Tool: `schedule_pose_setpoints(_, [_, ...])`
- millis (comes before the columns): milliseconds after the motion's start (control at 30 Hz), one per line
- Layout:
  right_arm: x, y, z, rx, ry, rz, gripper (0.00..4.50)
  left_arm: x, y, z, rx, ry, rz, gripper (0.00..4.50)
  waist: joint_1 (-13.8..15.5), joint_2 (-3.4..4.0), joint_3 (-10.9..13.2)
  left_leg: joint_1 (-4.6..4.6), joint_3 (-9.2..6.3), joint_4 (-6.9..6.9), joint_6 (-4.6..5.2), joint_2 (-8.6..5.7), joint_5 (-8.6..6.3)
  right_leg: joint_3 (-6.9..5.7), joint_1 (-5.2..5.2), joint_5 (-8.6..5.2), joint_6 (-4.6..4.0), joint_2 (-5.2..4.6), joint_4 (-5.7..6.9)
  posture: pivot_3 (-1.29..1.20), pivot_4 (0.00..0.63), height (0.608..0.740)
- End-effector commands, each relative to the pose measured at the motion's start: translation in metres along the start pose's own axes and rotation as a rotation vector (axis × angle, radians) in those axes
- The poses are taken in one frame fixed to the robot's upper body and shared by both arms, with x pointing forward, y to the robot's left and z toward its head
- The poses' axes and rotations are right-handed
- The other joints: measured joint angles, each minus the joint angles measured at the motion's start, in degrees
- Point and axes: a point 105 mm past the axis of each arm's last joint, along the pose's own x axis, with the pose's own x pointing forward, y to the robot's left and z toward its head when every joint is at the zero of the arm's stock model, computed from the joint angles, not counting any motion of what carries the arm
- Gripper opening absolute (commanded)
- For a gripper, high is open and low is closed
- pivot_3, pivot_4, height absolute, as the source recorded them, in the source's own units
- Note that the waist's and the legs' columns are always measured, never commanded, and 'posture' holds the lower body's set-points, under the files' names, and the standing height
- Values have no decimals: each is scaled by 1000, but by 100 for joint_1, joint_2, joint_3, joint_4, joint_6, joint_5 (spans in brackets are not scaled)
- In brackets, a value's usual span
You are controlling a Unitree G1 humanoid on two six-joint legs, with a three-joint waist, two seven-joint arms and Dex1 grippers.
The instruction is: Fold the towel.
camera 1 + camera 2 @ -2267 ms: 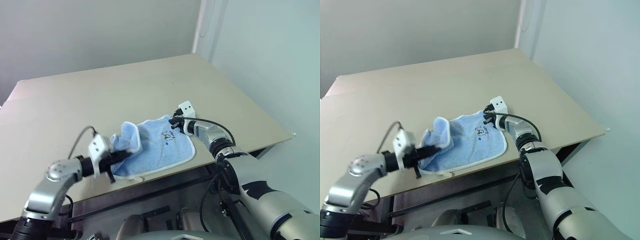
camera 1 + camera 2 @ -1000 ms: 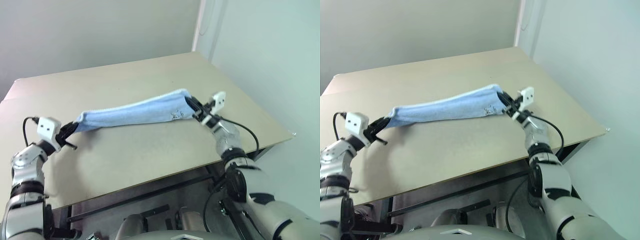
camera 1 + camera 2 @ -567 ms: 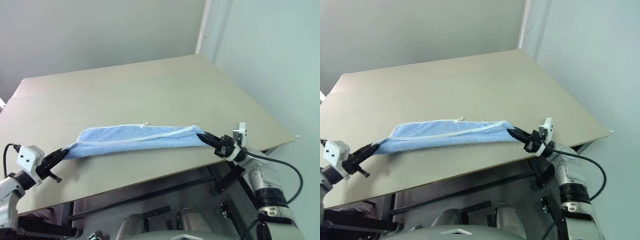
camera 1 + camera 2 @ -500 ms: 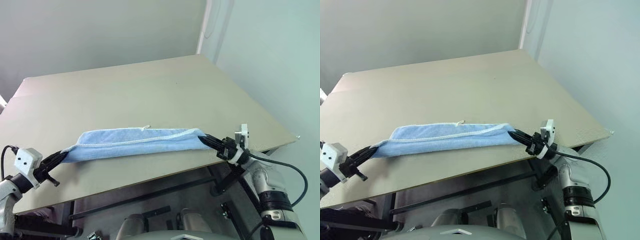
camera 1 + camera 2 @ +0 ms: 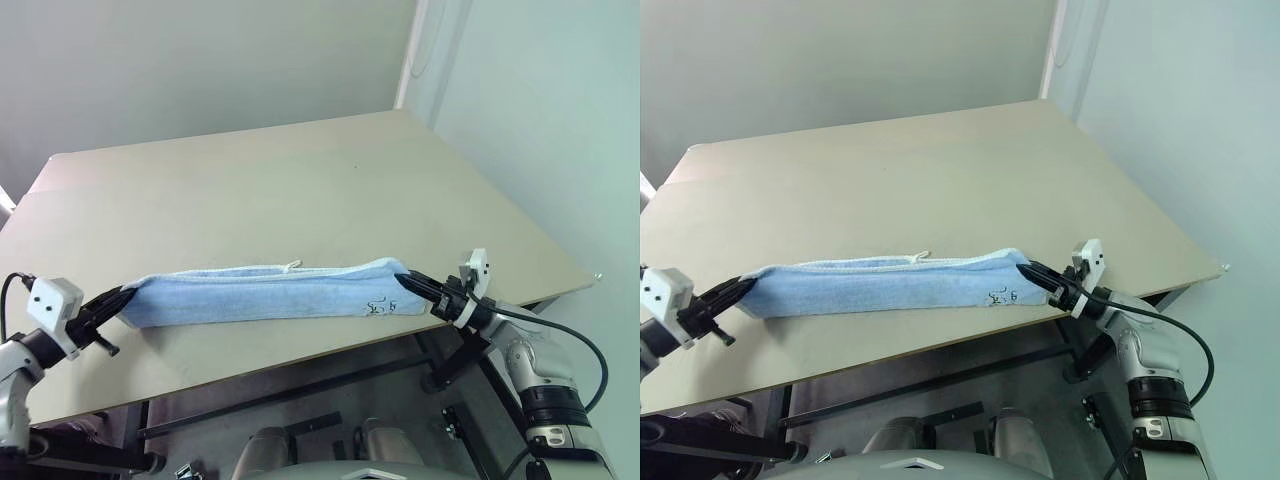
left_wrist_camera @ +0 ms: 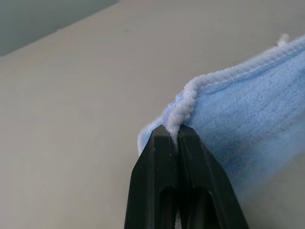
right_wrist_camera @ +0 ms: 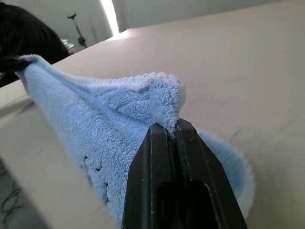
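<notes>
Beige tabletop point(image 5: 300, 190) carries towel point(image 5: 260, 295); pale walls point(image 5: 200, 60) behind

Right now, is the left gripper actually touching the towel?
Touching. In the left wrist view the left gripper is shut on the towel, with the white stitched edge pinched between its two black fingers.

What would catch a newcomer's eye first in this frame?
The light blue towel, stretched into a long folded band along the near edge of the tan table. Each end is pinched by a shut tool: the left tool at one end, the right tool at the other, near the small dark embroidered mark.
</notes>
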Motion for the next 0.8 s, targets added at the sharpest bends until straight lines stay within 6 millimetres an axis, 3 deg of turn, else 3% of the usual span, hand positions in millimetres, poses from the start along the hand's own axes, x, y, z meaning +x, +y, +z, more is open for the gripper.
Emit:
schedule_pose_setpoints(33, [11,-17,5,-47,5,-83,0,13,7,3,36,-4,13,26,-9,-2,-1,-1,2,-3,1,-1,0,2,-3,1,-1,1,3,0,0,740])
schedule_pose_setpoints(133, [20,-31,-1,-35,41,-147,0,27,13,0,45,2,35,26,-15,-2,-1,0,6,-2,3,-2,0,7,-10,17,-26,6,15,0,0,740])
schedule_pose_setpoints(267, [32,-34,-10,-51,76,-157,0,40,17,-3,28,4,48,26,-15,-3,-2,8,20,5,4,4,1,6,-1,18,-24,24,20,0,0,740])
schedule_pose_setpoints(333, [36,-34,-14,-69,92,-158,0,44,16,-5,5,2,40,498,-19,-4,-3,8,21,6,4,7,2,8,0,17,-23,33,20,0,0,740])
schedule_pose_setpoints(367, [38,-34,-15,-60,91,-157,487,45,15,-4,-5,-8,34,695,-30,-5,-3,8,21,6,4,8,2,10,-1,18,-24,35,20,0,0,740])
schedule_pose_setpoints(400, [40,-34,-15,-48,83,-157,688,46,15,-3,-9,-15,34,1022,-40,-6,-4,8,22,6,4,11,2,12,-1,19,-24,37,21,0,0,740])
schedule_pose_setpoints(567, [48,-37,-3,-28,27,-158,2461,48,15,-3,-28,-24,45,2837,-46,-7,-4,9,19,30,4,29,2,18,0,34,-29,57,23,0,0,740])
schedule_pose_setpoints(700, [45,-46,19,11,-29,-184,3870,42,31,16,-19,-113,153,4257,-41,-7,-4,9,8,38,4,36,2,18,1,40,-34,62,26,0,0,740])
schedule_pose_setpoints(733, [41,-48,24,25,-31,-188,4337,40,34,23,-15,-142,171,4500,-40,-7,-4,8,4,39,4,38,2,19,0,41,-34,62,26,0,0,740])
schedule_pose_setpoints(800, [36,-51,30,72,-21,-199,4484,37,35,32,-8,-178,186,4500,-29,-7,-4,5,2,40,4,40,2,19,0,41,-34,58,25,0,0,740])
